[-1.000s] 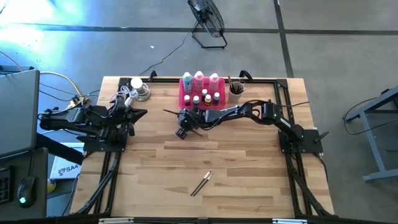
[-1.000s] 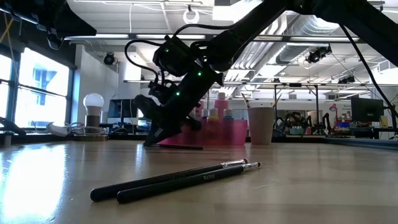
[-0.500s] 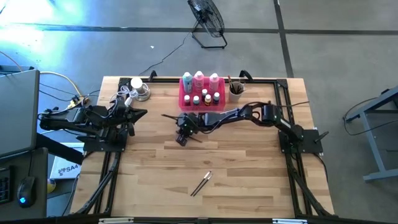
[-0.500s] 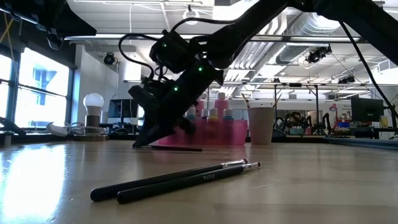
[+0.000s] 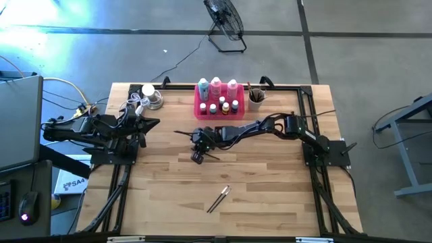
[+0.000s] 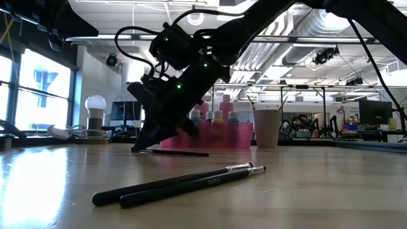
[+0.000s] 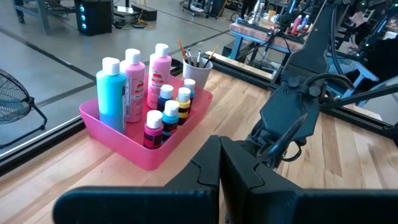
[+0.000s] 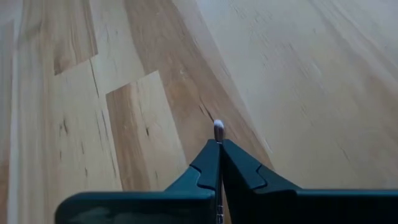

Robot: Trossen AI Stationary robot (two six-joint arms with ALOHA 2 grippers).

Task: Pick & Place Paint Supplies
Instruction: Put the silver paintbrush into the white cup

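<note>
Pinching a thin paintbrush (image 8: pixel 217 131), the closed right claw (image 8: pixel 219 152) touches the table (image 8: pixel 298 74).

Two dark six-joint arms are showing as black, matte, angular links joined by rounded joint housings. The right arm (image 5: pixel 270 126) is appearing as a chain of slim black segments ending in a bulkier wrist block; in the low view, small green indicator lights are glowing on that block, and thin black cables are looping out from it in arcs. The left arm (image 5: pixel 94 130) is showing the same black finish, with a boxy base and cabling bunched beside it. Each base is sitting on a black frame rail. The right gripper (image 8: pixel 217 163) is presenting two dark teal-black fingers (image 8: pixel 239 171), wedge-shaped, tapering from a broad crossbar. The left gripper (image 7: pixel 219 163) is showing identical tapered fingers.
</note>
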